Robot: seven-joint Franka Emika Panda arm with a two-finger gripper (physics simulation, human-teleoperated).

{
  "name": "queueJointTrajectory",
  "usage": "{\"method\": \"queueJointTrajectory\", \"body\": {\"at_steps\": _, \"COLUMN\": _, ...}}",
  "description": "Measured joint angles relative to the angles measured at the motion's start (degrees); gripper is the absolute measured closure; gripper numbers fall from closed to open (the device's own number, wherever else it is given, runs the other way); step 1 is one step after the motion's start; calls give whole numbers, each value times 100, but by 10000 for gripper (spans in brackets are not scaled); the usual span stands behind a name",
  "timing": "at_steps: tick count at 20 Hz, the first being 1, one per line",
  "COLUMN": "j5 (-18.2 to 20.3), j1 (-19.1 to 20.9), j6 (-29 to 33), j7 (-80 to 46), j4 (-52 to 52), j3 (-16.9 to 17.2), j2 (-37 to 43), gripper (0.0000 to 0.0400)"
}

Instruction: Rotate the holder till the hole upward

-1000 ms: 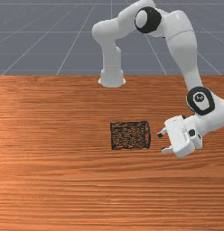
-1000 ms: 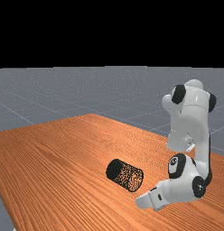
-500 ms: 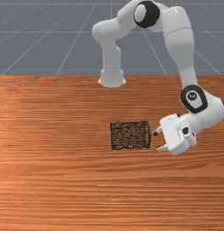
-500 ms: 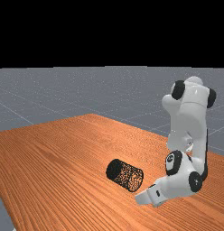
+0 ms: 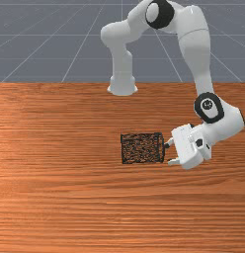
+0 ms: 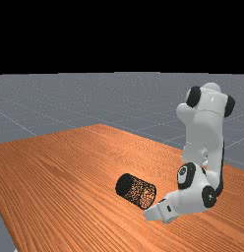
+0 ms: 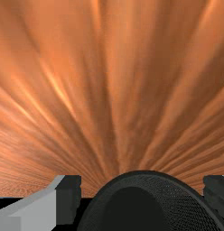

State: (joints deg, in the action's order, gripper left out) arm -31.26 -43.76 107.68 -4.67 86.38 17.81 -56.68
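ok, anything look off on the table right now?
The mesh holder is lying on its side, mouth toward the open fingers instead of up. Nothing else stands out.

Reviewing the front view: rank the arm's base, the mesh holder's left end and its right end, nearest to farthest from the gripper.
1. Holder's right end: right by the gripper, toward the front view's left.
2. Holder's left end: farther that way.
3. Arm's base: up at the table's back edge.
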Motion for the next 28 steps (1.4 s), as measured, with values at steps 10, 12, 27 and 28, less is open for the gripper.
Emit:
{"method": "queueJointTrajectory", "body": {"at_steps": 10, "j5": -504, "j1": 233, "j6": 922, "j7": 5, "j4": 1145, "j3": 332, "j2": 469, "gripper": 0}}
{"method": "queueJointTrajectory", "body": {"at_steps": 12, "j5": -337, "j1": 354, "j6": 1019, "j7": 88, "j4": 1122, "j3": 237, "j2": 517, "gripper": 0}}
{"method": "queueJointTrajectory", "body": {"at_steps": 27, "j5": -465, "j1": -245, "j6": 434, "j7": -534, "j4": 1138, "j3": 297, "j2": 446, "gripper": 0}}
{"method": "queueJointTrajectory", "body": {"at_steps": 28, "j5": -557, "j1": -280, "j6": 328, "j7": -558, "j4": 1115, "j3": 380, "j2": 370, "gripper": 0}}
